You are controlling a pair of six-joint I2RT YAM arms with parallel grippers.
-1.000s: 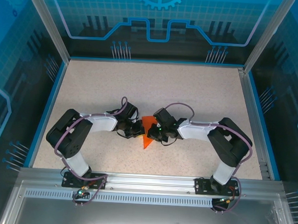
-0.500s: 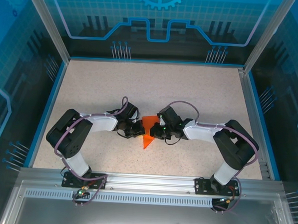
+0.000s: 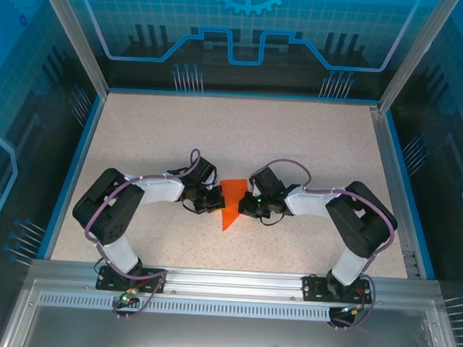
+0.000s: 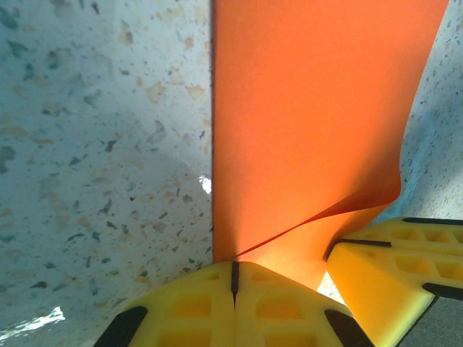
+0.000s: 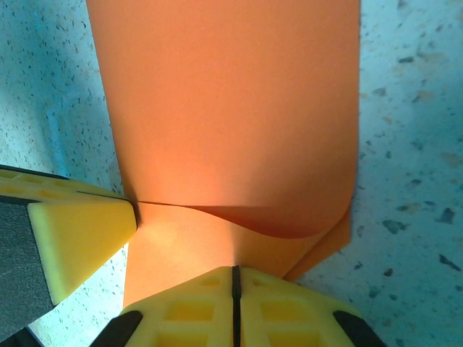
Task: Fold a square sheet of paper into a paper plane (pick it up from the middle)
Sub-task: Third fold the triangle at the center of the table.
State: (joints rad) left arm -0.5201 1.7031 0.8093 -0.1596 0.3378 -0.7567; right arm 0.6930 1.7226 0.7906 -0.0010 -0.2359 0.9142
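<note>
Left jaws clamp and shut right jaws press on the square sheet of paper (image 3: pixel 232 198), already creased to a point; further folds seem left.

Square sheet of paper (image 3: pixel 231 201): bright orange, folded into a tapering outline with its point toward the near side, at mid-table; the upper layer bows upward, apparently unflattened along one edge.
</note>
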